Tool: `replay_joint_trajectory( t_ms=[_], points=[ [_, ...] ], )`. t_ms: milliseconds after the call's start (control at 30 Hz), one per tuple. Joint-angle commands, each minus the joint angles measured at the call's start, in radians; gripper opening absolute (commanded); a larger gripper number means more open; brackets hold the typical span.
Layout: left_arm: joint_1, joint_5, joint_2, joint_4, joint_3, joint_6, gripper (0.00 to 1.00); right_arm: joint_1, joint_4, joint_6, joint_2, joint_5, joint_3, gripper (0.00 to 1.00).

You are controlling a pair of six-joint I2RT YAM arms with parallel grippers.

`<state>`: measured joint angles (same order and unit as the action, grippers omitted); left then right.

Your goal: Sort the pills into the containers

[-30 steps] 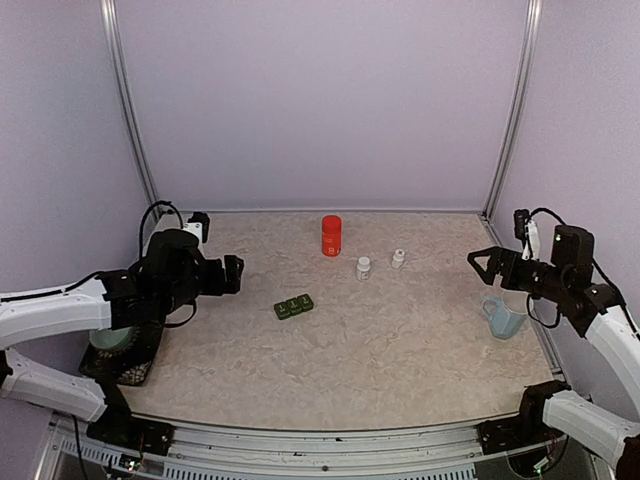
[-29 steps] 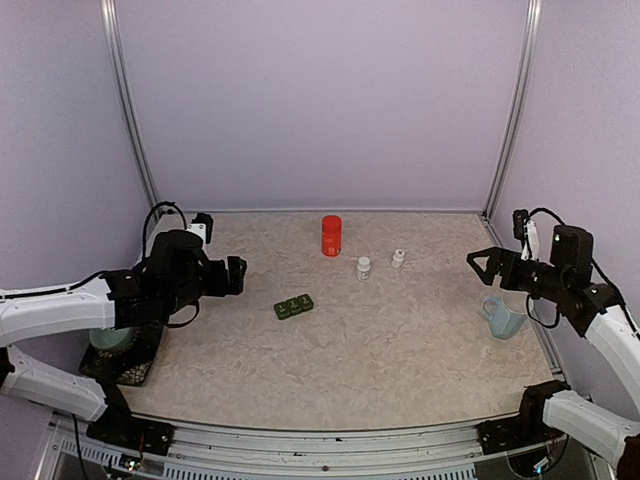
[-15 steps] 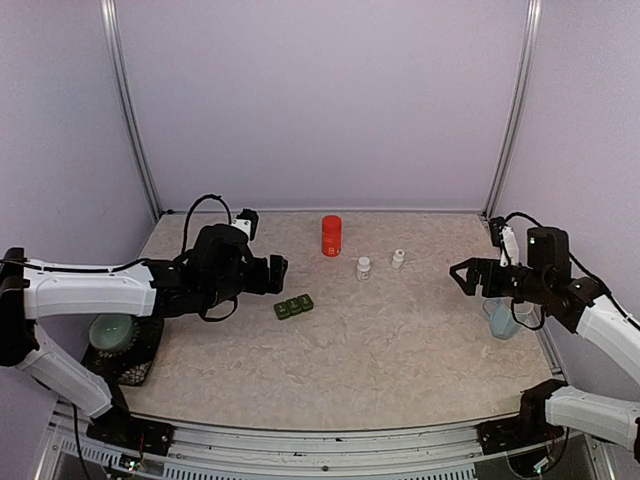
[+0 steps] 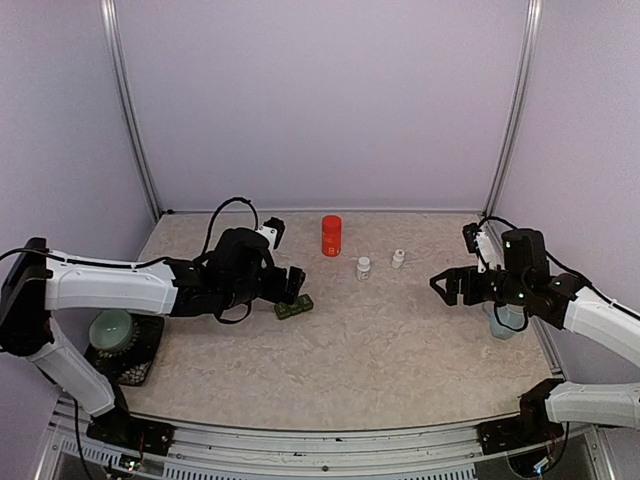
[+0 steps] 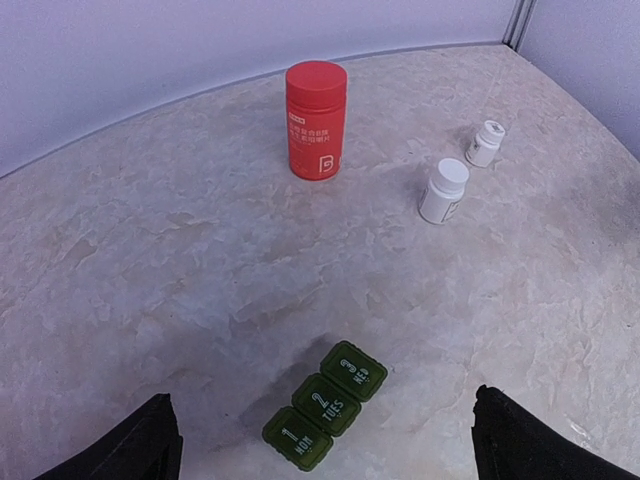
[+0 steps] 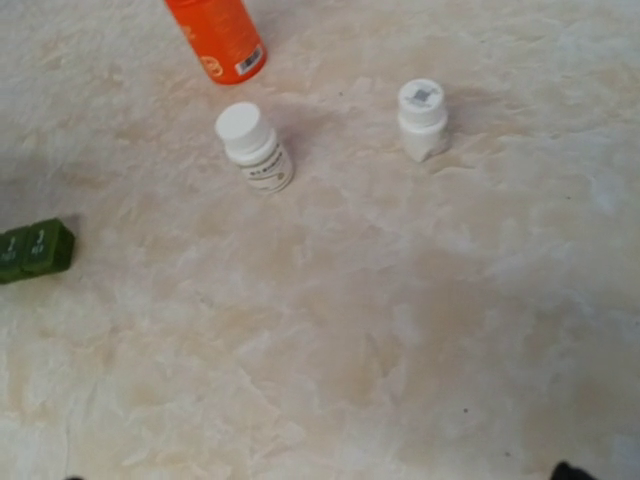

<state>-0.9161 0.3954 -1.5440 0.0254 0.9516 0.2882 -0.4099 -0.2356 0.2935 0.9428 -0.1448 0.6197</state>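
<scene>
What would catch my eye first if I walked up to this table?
The bright red bottle standing near the back of the table, with two small white bottles to its right. Then the left arm and right arm stretched in from the sides, the left tool open and close to a little dark green pill strip.

Soft, even light fills all views; shadows on the surface (image 4: 400, 340) are faint, the clearest a dim patch beside the containers (image 5: 326, 404). The right wrist view looks warmer and slightly blurred.
</scene>
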Motion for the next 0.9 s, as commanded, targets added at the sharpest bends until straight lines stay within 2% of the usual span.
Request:
replay_joint_trajectory(
  t_ms=[0,100,233,400,700,867],
  points=[
    [0.005,0.01,-0.015,0.042,0.001,-0.104,0.99,-0.028,0.042,-0.021,0.023,0.002,0.005,1.0],
    [0.03,-0.051,-0.021,0.084,-0.025,-0.138,0.99,-0.049,0.046,-0.022,0.044,0.003,0.01,1.0],
    [0.097,-0.222,-0.018,0.149,-0.074,-0.149,0.99,-0.07,0.048,-0.024,0.063,0.005,0.014,1.0],
    [0.149,-0.358,-0.035,0.214,-0.098,-0.21,0.99,-0.079,0.058,-0.018,0.065,-0.005,0.008,1.0],
    [0.193,-0.531,-0.16,0.234,-0.071,-0.31,0.99,-0.083,0.061,-0.001,0.046,-0.018,-0.014,1.0],
    [0.218,-0.55,-0.238,0.228,-0.044,-0.353,0.99,-0.084,0.058,0.006,0.033,-0.024,-0.019,1.0]
  ],
)
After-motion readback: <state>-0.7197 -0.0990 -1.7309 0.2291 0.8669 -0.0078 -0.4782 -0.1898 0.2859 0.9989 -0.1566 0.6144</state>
